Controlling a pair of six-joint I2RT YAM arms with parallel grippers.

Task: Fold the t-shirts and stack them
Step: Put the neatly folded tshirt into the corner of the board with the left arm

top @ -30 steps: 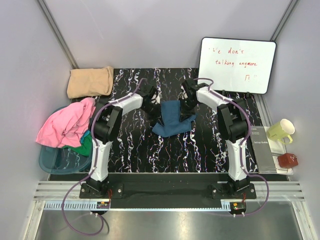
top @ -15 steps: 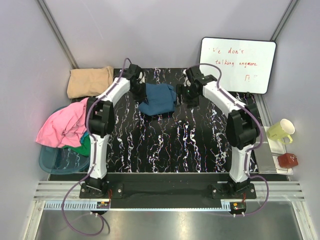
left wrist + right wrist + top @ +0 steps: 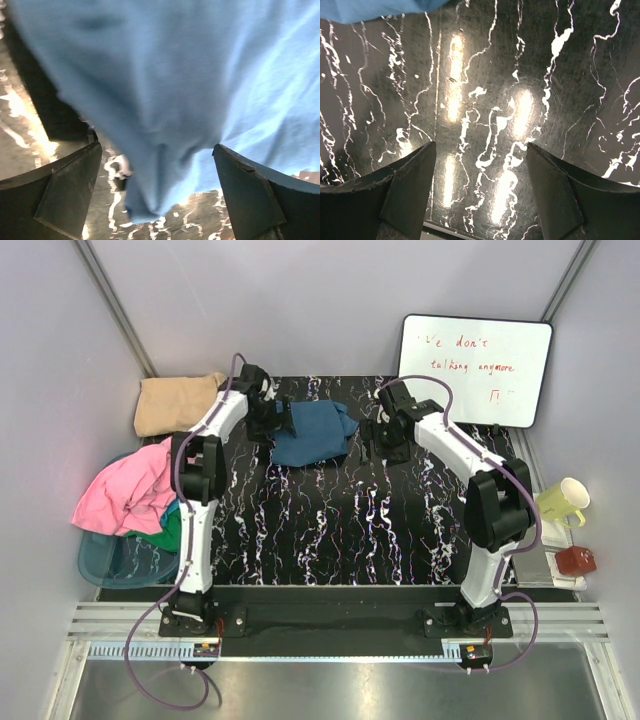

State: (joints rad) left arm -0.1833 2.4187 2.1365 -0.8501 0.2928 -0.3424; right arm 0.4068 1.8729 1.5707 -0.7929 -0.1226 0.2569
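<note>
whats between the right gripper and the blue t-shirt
Nothing but bare marbled table top. The right wrist view shows the open right gripper over it, with the blue t-shirt at the picture's top left corner. The top view shows the same gap.

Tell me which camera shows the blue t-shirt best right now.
Top external: most of the blue t-shirt shows, lying folded on the table. Left wrist gives only a blurred close-up of its cloth between the open fingers. Right wrist catches just a sliver at the top edge.
</note>
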